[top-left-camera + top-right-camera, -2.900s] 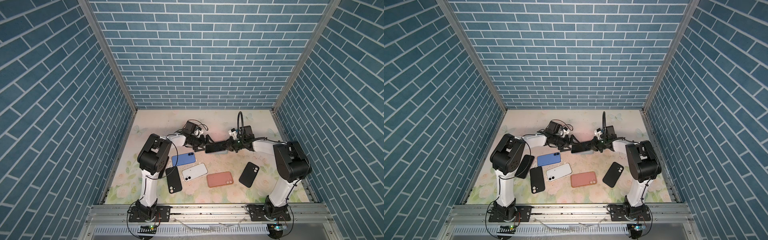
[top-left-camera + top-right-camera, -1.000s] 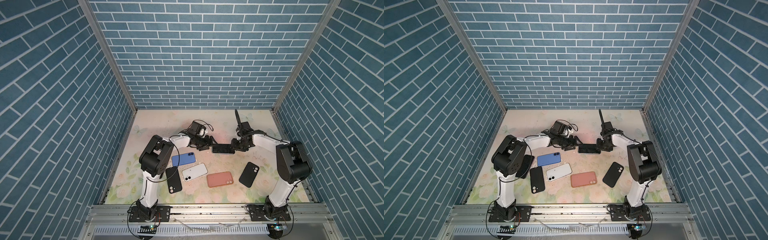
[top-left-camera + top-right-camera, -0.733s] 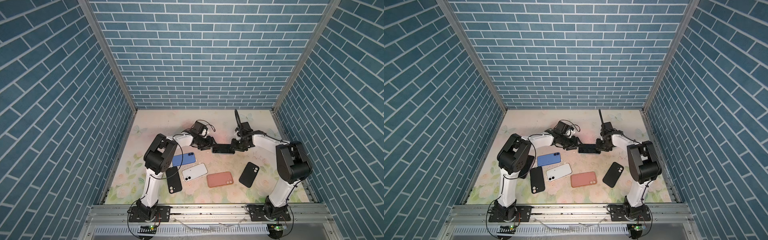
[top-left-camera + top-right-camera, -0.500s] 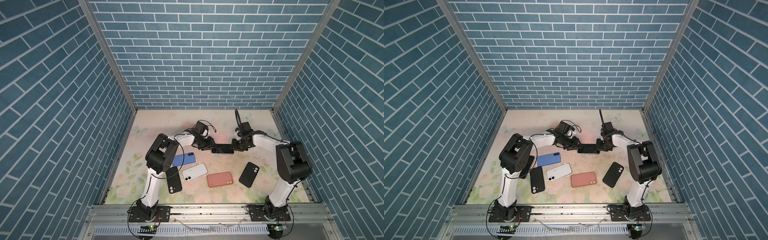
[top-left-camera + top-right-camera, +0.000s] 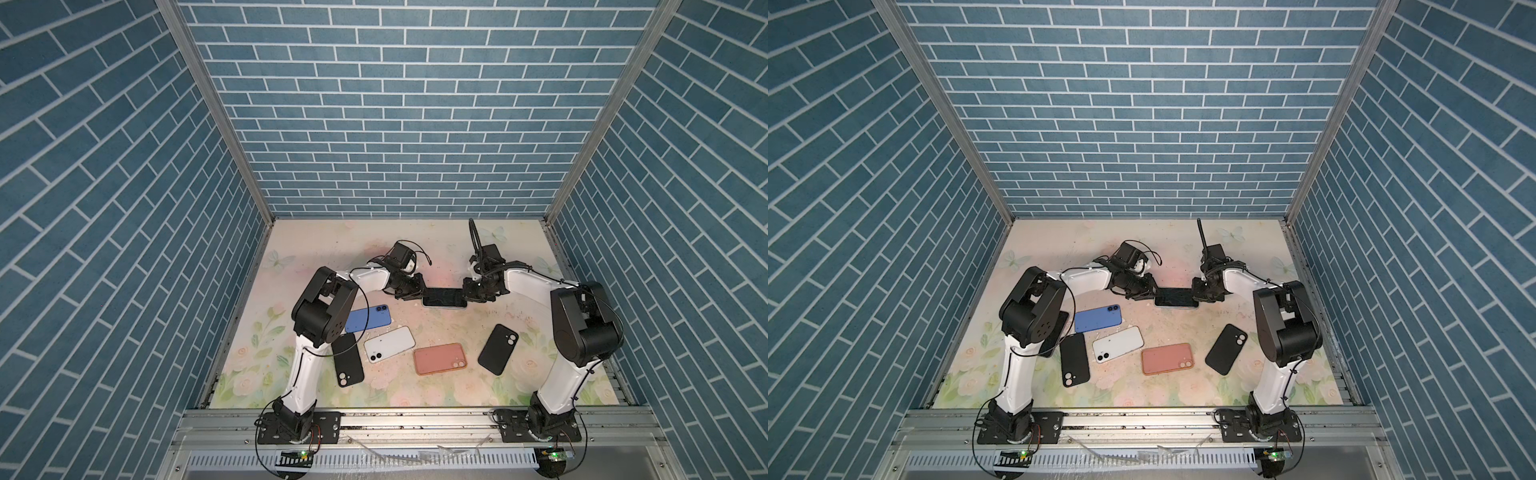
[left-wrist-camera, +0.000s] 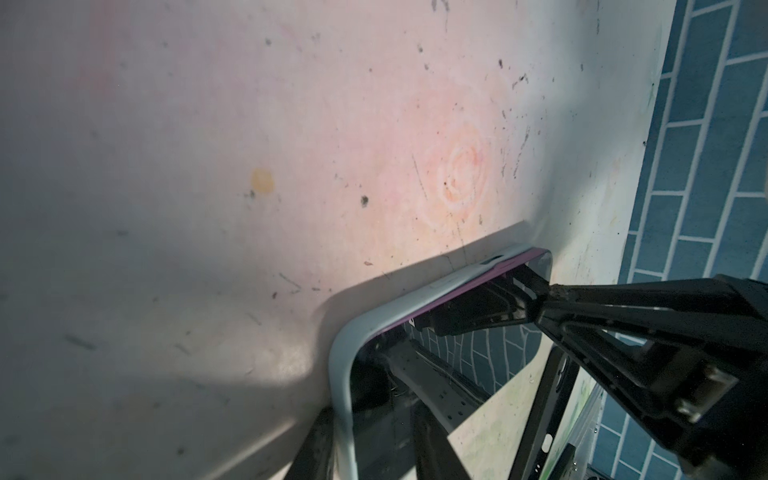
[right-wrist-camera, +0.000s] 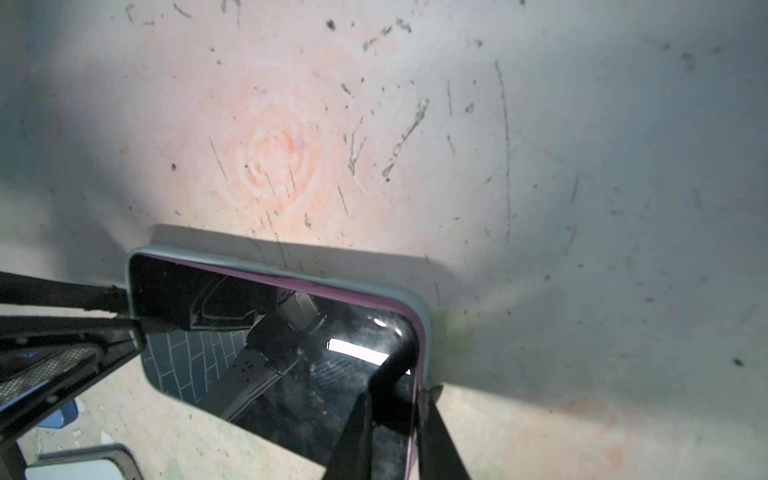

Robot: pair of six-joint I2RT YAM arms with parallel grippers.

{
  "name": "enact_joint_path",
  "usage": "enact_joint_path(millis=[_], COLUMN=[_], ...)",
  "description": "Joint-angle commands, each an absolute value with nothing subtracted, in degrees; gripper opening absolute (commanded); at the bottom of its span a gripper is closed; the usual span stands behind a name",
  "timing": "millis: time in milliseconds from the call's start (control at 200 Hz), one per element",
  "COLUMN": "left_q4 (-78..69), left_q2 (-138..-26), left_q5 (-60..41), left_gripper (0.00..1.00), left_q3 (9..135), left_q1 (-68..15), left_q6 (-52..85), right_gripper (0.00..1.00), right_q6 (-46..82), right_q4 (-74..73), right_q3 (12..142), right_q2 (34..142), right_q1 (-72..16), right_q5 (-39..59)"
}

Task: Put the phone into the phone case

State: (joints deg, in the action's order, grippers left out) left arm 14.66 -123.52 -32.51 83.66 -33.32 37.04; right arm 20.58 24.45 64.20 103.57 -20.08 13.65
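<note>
Right wrist view: the phone lies screen up in the pale blue phone case, its purple edge showing along the far rim. The right gripper pinches the case's right end and the left gripper is around its left end, jaws part open. In both top views the pair rests on the floral table, far of centre, between the two arms.
</note>
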Motion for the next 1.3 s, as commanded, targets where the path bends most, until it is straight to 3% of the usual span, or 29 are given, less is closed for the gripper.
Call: enact_joint_path(millis=[0,185,350,580,965,1295], left_q4=[19.2,20.7,19.4,17.1,15.7,15.9], left_q2=[-124.8,-123.2,-120.2,-117.7,-118.6,-122.1], left_q5=[-30.2,-28.1,-28.1,-30.9,-33.3,-34.8], left_gripper=[0.34,0.4,0.56,0.65,0.7,0.67], left_q3=[84.5,84.4,84.1,84.2,83.6,85.4], left_q1=[-34.8,-34.7,-34.7,-34.4,-33.6,-33.4], left_q6=[35.2,33.0,31.4,30.1,30.0,30.8], right_gripper=[0.25,0.34,0.43,0.46,0.52,0.55], right_q6=[18.9,19.0,20.3,22.9,25.1,27.4], right_q4=[25.2,26.1,25.7,23.1,19.3,13.7], right_q3=[63.2,63.8,63.3,59.8,56.5,56.2], right_q2=[103.8,101.5,98.5,94.2,94.1,100.1], right_q1=[-22.3,-21.5,-19.8,-16.6,-12.7,-12.4], right_q5=[15.4,15.5,16.8,20.5,26.7,33.0])
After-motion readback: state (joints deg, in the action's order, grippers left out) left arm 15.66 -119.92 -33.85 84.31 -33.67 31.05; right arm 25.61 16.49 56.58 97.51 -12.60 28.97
